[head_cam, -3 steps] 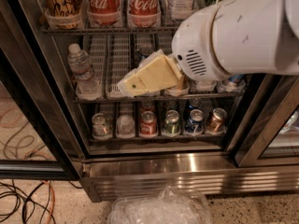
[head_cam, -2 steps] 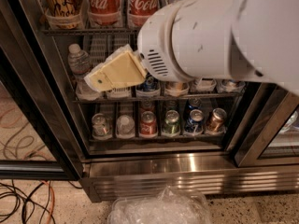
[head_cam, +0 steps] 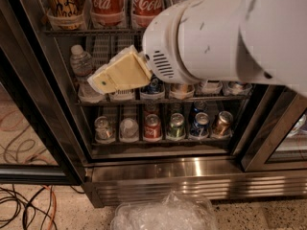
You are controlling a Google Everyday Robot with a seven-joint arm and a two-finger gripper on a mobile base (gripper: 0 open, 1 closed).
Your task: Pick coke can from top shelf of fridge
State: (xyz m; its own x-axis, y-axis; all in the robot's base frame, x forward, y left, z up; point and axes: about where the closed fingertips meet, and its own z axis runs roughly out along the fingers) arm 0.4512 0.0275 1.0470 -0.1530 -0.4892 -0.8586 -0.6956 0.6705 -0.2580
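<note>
In the camera view, the cream-coloured gripper hangs at 10 o'clock from centre, before the fridge's middle rack and just right of a water bottle. I cannot tell whether it is open or closed. The coke can stands on the top shelf at 11 o'clock. A second coke can is at its 3 o'clock and a tan can at its 9 o'clock.

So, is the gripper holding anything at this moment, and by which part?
Nothing seems to be held. The gripper hangs before the middle shelf, beside the water bottle. Both coke cans stand on the top shelf above.
</note>
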